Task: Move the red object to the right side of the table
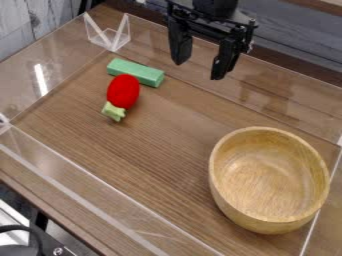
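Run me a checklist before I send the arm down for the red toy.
1. End effector open: ok, its fingers stand apart with nothing between them.
2. Red toy in sight: ok, it lies on the left part of the table, green stub toward the camera.
3. Room around the toy: not ok, the green block lies close behind it.
4. End effector lined up over the toy: not ok, it hangs off to the toy's right in the picture.
5. Bowl out of the drop area: ok, it sits on the near right side, well away from the toy.
6. Height above the table: cannot tell from this single view.
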